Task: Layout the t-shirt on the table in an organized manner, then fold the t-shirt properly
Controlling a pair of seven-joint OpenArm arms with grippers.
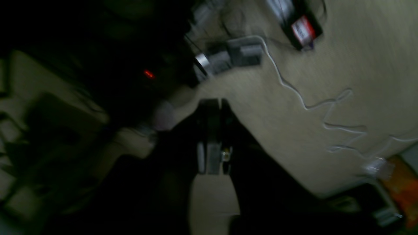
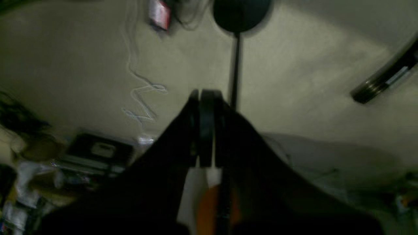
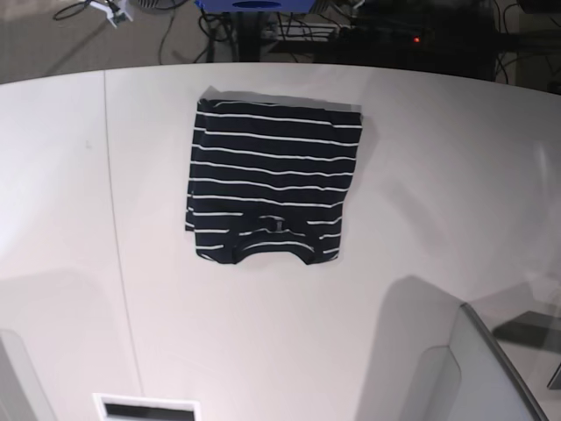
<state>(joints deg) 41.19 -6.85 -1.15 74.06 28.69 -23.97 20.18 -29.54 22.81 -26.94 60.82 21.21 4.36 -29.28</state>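
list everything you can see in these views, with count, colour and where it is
t-shirt: one, dark navy with thin white stripes, folded into a compact rectangle, lying flat on the far middle of the table, collar towards the near side
table: one, white, fills the base view, thin seam line down its left part
white cable: one, loose and wavy on the floor, left wrist view
round-based stand: one, black, on the floor, right wrist view
cables and boxes beyond the table's far edge: several, dark and blurred
left gripper: one, black, shut, holding nothing, pointed at the floor
right gripper: one, black, shut, holding nothing, pointed at the floor
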